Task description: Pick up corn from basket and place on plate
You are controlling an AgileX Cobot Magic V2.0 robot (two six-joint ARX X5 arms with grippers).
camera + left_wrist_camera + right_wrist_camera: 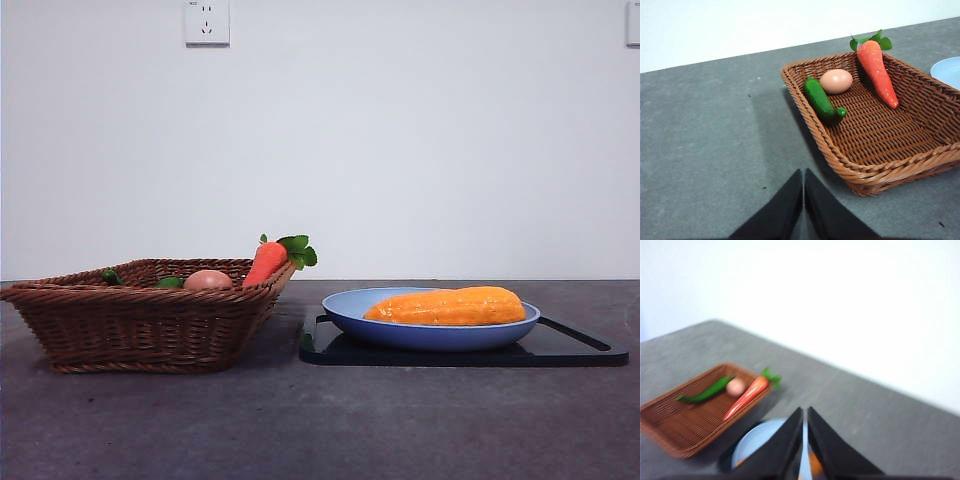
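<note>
Left gripper (803, 200) has its jaws pressed together with nothing between them, hanging over bare grey table (715, 140) just beside the near corner of the basket (840, 160). Past its tips, inside the basket, there's a green cucumber (821, 101) along the side wall, an egg (835, 81) touching it at the far end, and a carrot (879, 72) leaning up against the opposite wall with its leaves poking over the rim.

Right gripper (805, 445) is also clamped shut and empty, up above the plate (757, 440); that view is pretty blurry, but the plate's blue edge and a bit of orange sit right under the jaws, with the basket further off to one side.

Corn (447, 306) is lying flat in the plate, not in the basket. The plate rests on a black tray (570, 350), just beside the basket.

The table is a dull dark grey, slightly speckled. Behind it, a plain white wall (400, 140) with a socket (207, 22) up high.
</note>
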